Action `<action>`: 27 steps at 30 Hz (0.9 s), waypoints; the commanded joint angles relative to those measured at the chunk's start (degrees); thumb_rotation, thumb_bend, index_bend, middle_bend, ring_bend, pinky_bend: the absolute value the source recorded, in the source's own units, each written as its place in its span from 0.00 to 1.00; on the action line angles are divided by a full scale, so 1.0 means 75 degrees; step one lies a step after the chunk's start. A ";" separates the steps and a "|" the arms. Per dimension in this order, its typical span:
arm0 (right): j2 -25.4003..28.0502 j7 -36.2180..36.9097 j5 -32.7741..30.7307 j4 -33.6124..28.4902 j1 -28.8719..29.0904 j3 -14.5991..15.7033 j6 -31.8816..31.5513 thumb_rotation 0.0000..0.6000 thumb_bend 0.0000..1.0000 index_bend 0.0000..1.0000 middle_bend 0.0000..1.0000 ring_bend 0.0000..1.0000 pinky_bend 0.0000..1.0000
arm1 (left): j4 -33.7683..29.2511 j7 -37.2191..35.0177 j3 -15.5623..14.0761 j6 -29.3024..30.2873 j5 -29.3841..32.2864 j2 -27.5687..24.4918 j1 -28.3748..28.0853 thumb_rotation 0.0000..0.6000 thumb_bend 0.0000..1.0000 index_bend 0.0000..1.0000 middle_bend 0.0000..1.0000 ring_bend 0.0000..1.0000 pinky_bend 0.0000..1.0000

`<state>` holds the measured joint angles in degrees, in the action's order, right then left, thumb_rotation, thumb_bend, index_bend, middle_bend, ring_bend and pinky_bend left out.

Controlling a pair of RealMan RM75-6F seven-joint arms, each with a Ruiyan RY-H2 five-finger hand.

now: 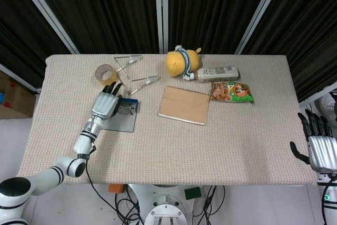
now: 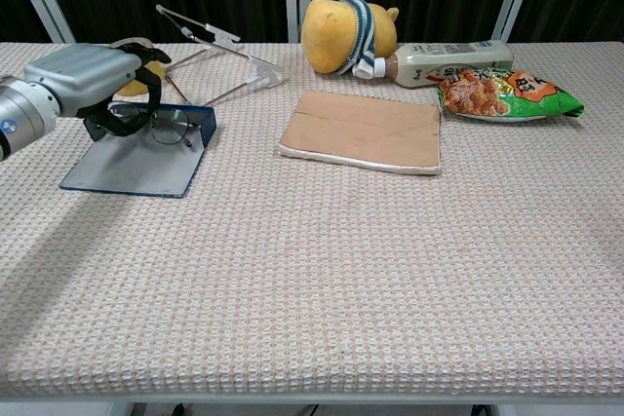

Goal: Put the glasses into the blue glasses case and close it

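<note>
Left hand (image 2: 83, 77): from the chest view I read the fingers as curled around the near side of the glasses (image 2: 161, 126), grasping them over the blue glasses case (image 2: 136, 158). One lens shows clearly just right of the hand, above the tray part of the case. The case lies open on the table (image 2: 322, 270), its flat lid spread toward me and its raised blue wall at the far edge. In the head view the same hand (image 1: 105, 104) covers the far left part of the case (image 1: 122, 121).

Right hand (image 1: 319, 148): hangs off the table's right edge, fingers apart, holding nothing.

Other items I see: a tape roll (image 1: 105, 73) just behind the left hand, a metal stand (image 1: 134, 73), a yellow plush toy (image 2: 343, 34), a bottle (image 2: 448, 60) lying on its side, a snack bag (image 2: 502, 94), and a brown notebook (image 2: 363, 131) at table centre.
</note>
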<state>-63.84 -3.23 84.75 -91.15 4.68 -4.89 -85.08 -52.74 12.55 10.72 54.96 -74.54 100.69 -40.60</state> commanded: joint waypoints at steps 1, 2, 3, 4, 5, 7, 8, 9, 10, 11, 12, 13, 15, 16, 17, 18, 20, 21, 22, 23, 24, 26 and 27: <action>0.0001 -0.0010 0.0011 -0.0010 0.0002 0.0000 -0.0008 1.00 0.38 0.00 0.00 0.00 0.00 | -0.0032 -0.0053 -0.0040 0.0046 -0.0030 -0.0038 0.0026 1.00 0.47 0.41 0.05 0.00 0.17; 0.0004 -0.0014 0.0016 -0.0018 0.0002 0.0001 -0.0010 1.00 0.38 0.00 0.00 0.00 0.00 | -0.0042 -0.0057 -0.0055 0.0059 -0.0042 -0.0051 0.0032 1.00 0.47 0.40 0.05 0.00 0.17; 0.0008 -0.0022 0.0021 -0.0028 0.0002 0.0001 -0.0014 1.00 0.38 0.00 0.00 0.00 0.00 | -0.0057 -0.0059 -0.0073 0.0081 -0.0055 -0.0066 0.0040 1.00 0.47 0.39 0.05 0.00 0.17; 0.0010 -0.0028 0.0025 -0.0034 0.0002 0.0002 -0.0018 1.00 0.38 0.00 0.00 0.00 0.00 | -0.0069 -0.0061 -0.0082 0.0099 -0.0058 -0.0074 0.0050 1.00 0.47 0.38 0.05 0.00 0.17; 0.0013 -0.0034 0.0027 -0.0041 0.0001 0.0003 -0.0020 1.00 0.38 0.00 0.00 0.00 0.00 | -0.0081 -0.0056 -0.0090 0.0118 -0.0058 -0.0081 0.0060 1.00 0.47 0.38 0.05 0.00 0.17; 0.0024 -0.0047 0.0036 -0.0064 0.0006 0.0005 -0.0018 1.00 0.38 0.00 0.00 0.00 0.00 | -0.0107 -0.0031 -0.0101 0.0164 -0.0054 -0.0098 0.0080 1.00 0.47 0.38 0.05 0.00 0.17; 0.0028 -0.0053 0.0040 -0.0074 0.0006 0.0005 -0.0020 1.00 0.38 0.00 0.00 0.00 0.00 | -0.0125 -0.0024 -0.0104 0.0178 -0.0049 -0.0108 0.0089 1.00 0.46 0.38 0.05 0.00 0.17; 0.0033 -0.0065 0.0048 -0.0088 0.0007 0.0004 -0.0027 1.00 0.38 0.00 0.00 0.00 0.00 | -0.0155 -0.0019 -0.0106 0.0199 -0.0042 -0.0124 0.0100 1.00 0.46 0.39 0.05 0.00 0.17; 0.0035 -0.0074 0.0054 -0.0098 0.0009 0.0004 -0.0030 1.00 0.38 0.00 0.00 0.00 0.00 | -0.0180 -0.0015 -0.0105 0.0224 -0.0041 -0.0139 0.0110 1.00 0.46 0.39 0.05 0.00 0.17; 0.0036 -0.0082 0.0059 -0.0108 0.0009 0.0005 -0.0033 1.00 0.38 0.00 0.00 0.00 0.00 | -0.0213 -0.0011 -0.0105 0.0268 -0.0046 -0.0156 0.0124 1.00 0.46 0.39 0.05 0.00 0.17; 0.0037 -0.0092 0.0063 -0.0119 0.0008 0.0006 -0.0038 1.00 0.38 0.00 0.00 0.00 0.00 | -0.0278 -0.0015 -0.0107 0.0365 -0.0071 -0.0187 0.0157 1.00 0.46 0.39 0.05 0.00 0.17; 0.0037 -0.0099 0.0064 -0.0125 0.0008 0.0006 -0.0039 1.00 0.38 0.00 0.00 0.00 0.00 | -0.0341 -0.0023 -0.0116 0.0463 -0.0100 -0.0219 0.0195 1.00 0.46 0.39 0.05 0.00 0.17; 0.0035 -0.0110 0.0057 -0.0131 0.0005 0.0009 -0.0039 1.00 0.38 0.00 0.00 0.00 0.00 | -0.0545 -0.0037 -0.0171 0.0753 -0.0212 -0.0328 0.0321 1.00 0.46 0.39 0.05 0.00 0.17; 0.0034 -0.0115 0.0051 -0.0130 0.0005 0.0007 -0.0036 1.00 0.38 0.00 0.00 0.00 0.00 | -0.0669 -0.0050 -0.0210 0.0884 -0.0269 -0.0393 0.0391 1.00 0.46 0.39 0.05 0.00 0.17; 0.0031 -0.0116 0.0043 -0.0126 0.0005 0.0006 -0.0032 1.00 0.38 0.00 0.00 0.00 0.00 | -0.0810 -0.0064 -0.0262 0.1008 -0.0328 -0.0469 0.0471 1.00 0.46 0.39 0.05 0.00 0.17; 0.0023 -0.0115 0.0030 -0.0114 0.0008 0.0002 -0.0025 1.00 0.38 0.00 0.00 0.00 0.00 | -0.1013 -0.0055 -0.0347 0.1163 -0.0409 -0.0584 0.0583 1.00 0.45 0.39 0.05 0.00 0.17; 0.0010 -0.0110 0.0018 -0.0094 0.0017 -0.0002 -0.0008 1.00 0.38 0.00 0.00 0.00 0.00 | -0.1315 0.0045 -0.0507 0.1337 -0.0527 -0.0769 0.0743 1.00 0.43 0.40 0.05 0.00 0.17; 0.0000 -0.0109 0.0015 -0.0082 0.0022 -0.0002 0.0001 1.00 0.38 0.00 0.00 0.00 0.00 | -0.1464 0.0117 -0.0597 0.1389 -0.0574 -0.0859 0.0818 1.00 0.41 0.40 0.05 0.00 0.17; -0.0015 -0.0110 0.0015 -0.0070 0.0029 0.0000 0.0013 1.00 0.38 0.00 0.00 0.00 0.00 | -0.1655 0.0228 -0.0713 0.1430 -0.0616 -0.0959 0.0913 1.00 0.38 0.40 0.05 0.00 0.17; -0.0027 -0.0108 0.0020 -0.0060 0.0033 0.0003 0.0018 1.00 0.38 0.00 0.00 0.00 0.00 | -0.1796 0.0314 -0.0807 0.1434 -0.0650 -0.1022 0.0971 1.00 0.37 0.40 0.05 0.00 0.17; -0.0041 -0.0105 0.0026 -0.0050 0.0037 0.0007 0.0023 1.00 0.38 0.00 0.00 0.00 0.00 | -0.1931 0.0388 -0.0904 0.1417 -0.0686 -0.1079 0.1019 1.00 0.34 0.40 0.05 0.00 0.17; -0.0075 -0.0097 0.0044 -0.0029 0.0045 0.0014 0.0028 1.00 0.38 0.00 0.00 0.00 0.00 | -0.2219 0.0489 -0.1090 0.1347 -0.0759 -0.1185 0.1096 1.00 0.29 0.40 0.05 0.00 0.17; -0.0088 -0.0095 0.0062 -0.0021 0.0047 0.0020 0.0021 1.00 0.38 0.00 0.00 0.00 0.00 | -0.2347 0.0524 -0.1153 0.1302 -0.0775 -0.1225 0.1121 1.00 0.27 0.40 0.05 0.00 0.17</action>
<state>-64.47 -3.95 85.20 -91.32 5.01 -4.75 -84.91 -68.64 15.48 3.41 65.02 -79.64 92.55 -33.07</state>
